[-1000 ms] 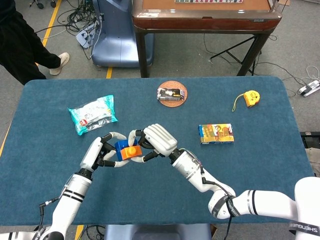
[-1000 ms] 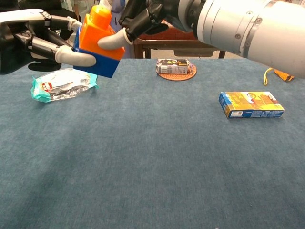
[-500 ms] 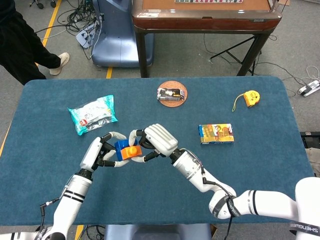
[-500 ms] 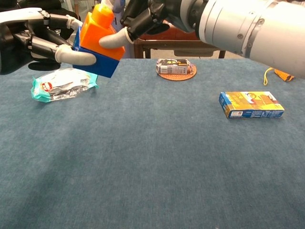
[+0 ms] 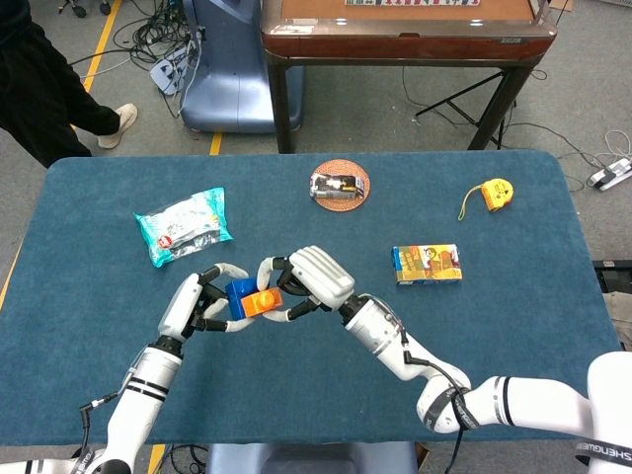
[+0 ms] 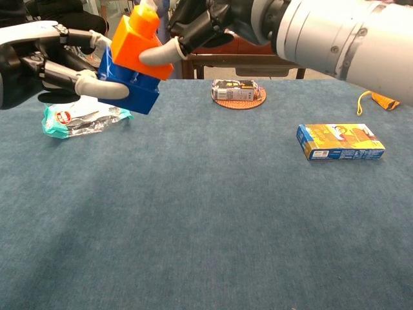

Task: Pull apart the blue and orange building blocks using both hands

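The left hand (image 5: pixel 196 302) gripped the blue block (image 5: pixel 238 297) from the left, its fingers curled around the block's left and near sides. The right hand (image 5: pixel 314 279) pinched the orange block (image 5: pixel 263 301) from the right, thumb and a finger closed on it. Both blocks were raised above the blue table (image 5: pixel 513 296), near its left-centre. In the chest view the orange block (image 6: pixel 139 40) sat on top of the blue block (image 6: pixel 128 83), tilted to the right; whether the two were fully parted I could not tell.

Outward from the hands, one teal snack packet (image 5: pixel 184 226) lay flat on the table to the far left. Further back, near the middle of the far edge, one round brown coaster (image 5: pixel 340 185) carried one small carton (image 5: pixel 338 183) lying on its side within the coaster's rim. To the right of the hands lay one flat blue-and-yellow box (image 5: pixel 427 264), closed, so its contents could not be seen. Beyond it, toward the far right corner, sat one yellow tape measure (image 5: pixel 494 193) with a cord trailing to the left.

Counted: two blocks, one packet, one coaster, one carton, one box, one tape measure.
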You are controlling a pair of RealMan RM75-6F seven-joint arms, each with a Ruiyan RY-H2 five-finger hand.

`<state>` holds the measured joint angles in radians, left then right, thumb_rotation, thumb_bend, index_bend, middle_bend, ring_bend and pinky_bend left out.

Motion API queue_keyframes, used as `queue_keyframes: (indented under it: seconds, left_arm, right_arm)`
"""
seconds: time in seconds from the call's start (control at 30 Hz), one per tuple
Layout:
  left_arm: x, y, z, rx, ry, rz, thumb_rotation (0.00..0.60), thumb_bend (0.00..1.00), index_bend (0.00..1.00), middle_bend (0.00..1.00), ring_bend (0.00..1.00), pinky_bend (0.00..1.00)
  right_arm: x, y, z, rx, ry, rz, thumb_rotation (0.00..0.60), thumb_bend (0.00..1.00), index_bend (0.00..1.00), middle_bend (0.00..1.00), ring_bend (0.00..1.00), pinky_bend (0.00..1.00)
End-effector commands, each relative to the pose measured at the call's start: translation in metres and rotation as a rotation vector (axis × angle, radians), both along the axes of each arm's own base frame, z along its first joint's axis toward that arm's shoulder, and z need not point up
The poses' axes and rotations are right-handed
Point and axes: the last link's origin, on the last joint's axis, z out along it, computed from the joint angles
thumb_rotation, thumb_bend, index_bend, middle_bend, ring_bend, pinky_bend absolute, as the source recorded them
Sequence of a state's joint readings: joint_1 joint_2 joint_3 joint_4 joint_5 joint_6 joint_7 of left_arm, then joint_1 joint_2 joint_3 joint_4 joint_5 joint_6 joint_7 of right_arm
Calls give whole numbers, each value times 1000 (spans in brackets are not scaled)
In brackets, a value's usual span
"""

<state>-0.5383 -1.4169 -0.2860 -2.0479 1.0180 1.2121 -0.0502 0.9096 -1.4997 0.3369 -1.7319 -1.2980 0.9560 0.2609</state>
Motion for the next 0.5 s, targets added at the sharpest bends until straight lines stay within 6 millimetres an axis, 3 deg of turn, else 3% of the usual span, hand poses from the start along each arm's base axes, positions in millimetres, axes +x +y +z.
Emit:
queue_keyframes:
  seconds: [0.03, 0.2, 0.5]
  left_arm:
    - [-3, 0, -2, -3, 9, 6, 600, 0, 713, 1000, 1000, 1000]
    - [-11, -2, -5, -9, 39, 17, 600, 0, 714, 1000, 1000, 1000]
    - [-26, -4, -19, -9, 160, 11, 600, 0, 676, 1000, 1000, 1000]
  right_arm:
    - [-4, 2, 3, -5, -1, 3, 600, 635, 634, 1000, 1000, 1000]
    - [-15, 4, 10, -34, 14, -2, 600, 635, 634, 1000, 1000, 1000]
    - [-65, -4, 9, -180, 204, -82, 600, 630, 634, 1000, 1000, 1000]
